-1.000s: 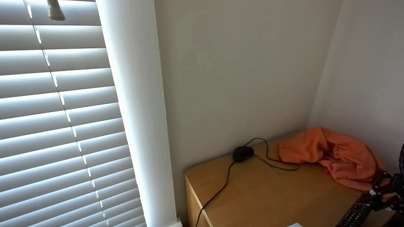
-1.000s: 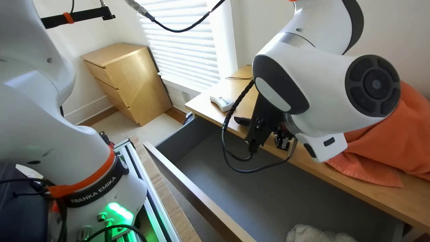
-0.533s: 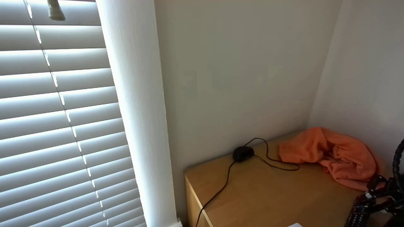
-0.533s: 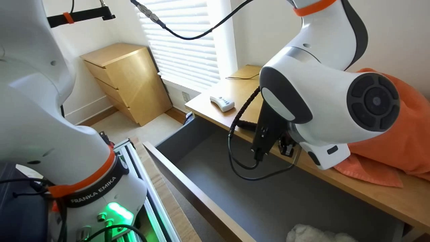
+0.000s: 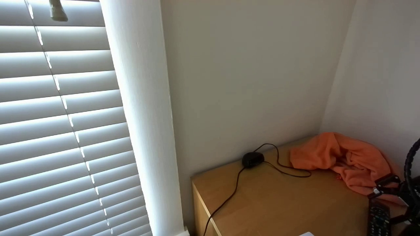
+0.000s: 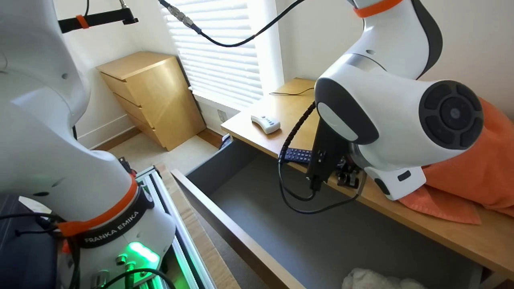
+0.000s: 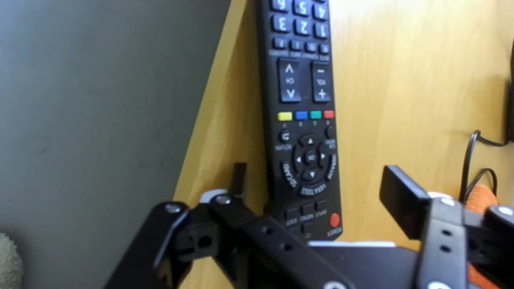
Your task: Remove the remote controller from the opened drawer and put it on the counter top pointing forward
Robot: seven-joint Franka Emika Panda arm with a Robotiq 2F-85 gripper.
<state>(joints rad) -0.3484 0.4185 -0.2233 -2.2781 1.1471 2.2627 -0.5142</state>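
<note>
The remote controller [image 7: 299,128], a long black bar with rows of buttons, lies face up on the tan counter top [image 7: 381,100], close to its front edge and roughly along it. Both exterior views show it too, the remote [image 6: 297,155] partly behind the wrist camera and cable. My gripper [image 7: 315,188] stands open, its fingers on either side of the remote's power-button end with a visible gap at each side. The opened drawer [image 6: 241,188] is below the counter's front edge, and no remote shows in its visible part.
A white handheld device [image 6: 266,123] sits near the counter's corner. The orange cloth [image 5: 347,164] is heaped beside the arm. A black plug [image 5: 252,159] with a thin cable lies by the wall. Something white and fluffy [image 6: 377,279] is in the drawer.
The gripper has gone from shut on the remote to open. The remote has turned and dropped flat, its button face now showing in both exterior views. The arm has shifted slightly.
</note>
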